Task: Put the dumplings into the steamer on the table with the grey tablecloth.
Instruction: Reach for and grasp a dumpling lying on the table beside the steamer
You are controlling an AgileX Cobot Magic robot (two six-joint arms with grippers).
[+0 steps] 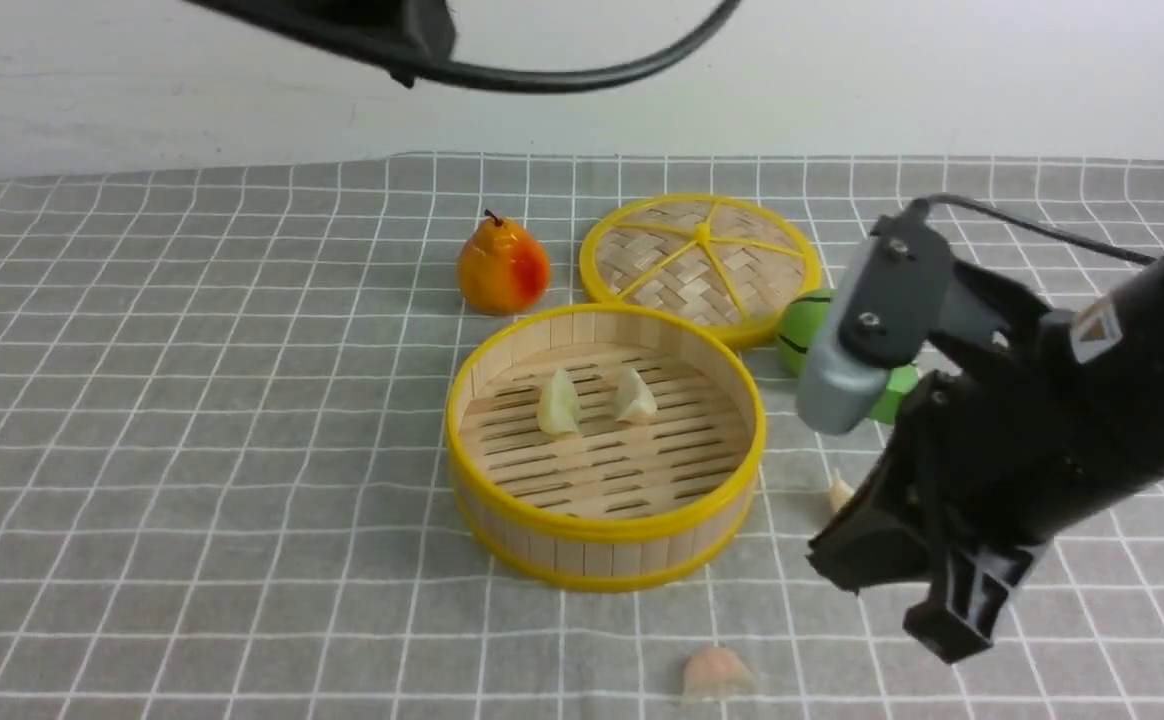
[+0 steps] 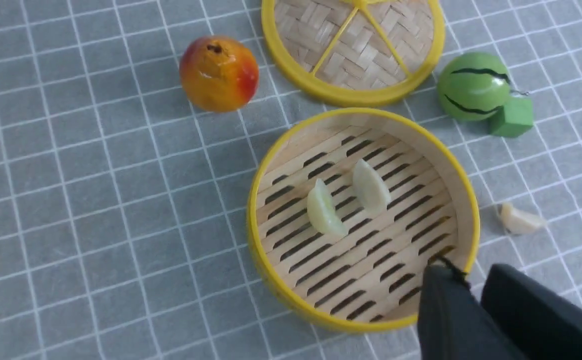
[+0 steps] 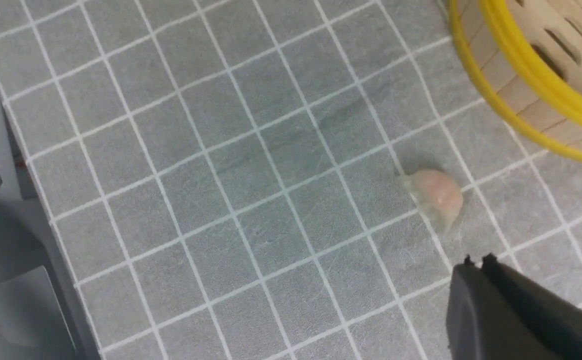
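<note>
Pink dumpling point(image 1: 717, 672) near clenched empty right claw point(image 3: 476, 259), left claw point(image 2: 466, 272) seen only in part, state unclear

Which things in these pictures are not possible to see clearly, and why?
- Loose off-white dumpling: front view, mostly hidden by the right arm.
- Watermelon and green cube: front view, partly behind that arm.
- Left gripper: left wrist view, cut by the edge; open or shut unclear.

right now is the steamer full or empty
Partly full: the steamer holds a greenish dumpling and an off-white dumpling; a pinkish dumpling and a fourth dumpling lie outside.
</note>
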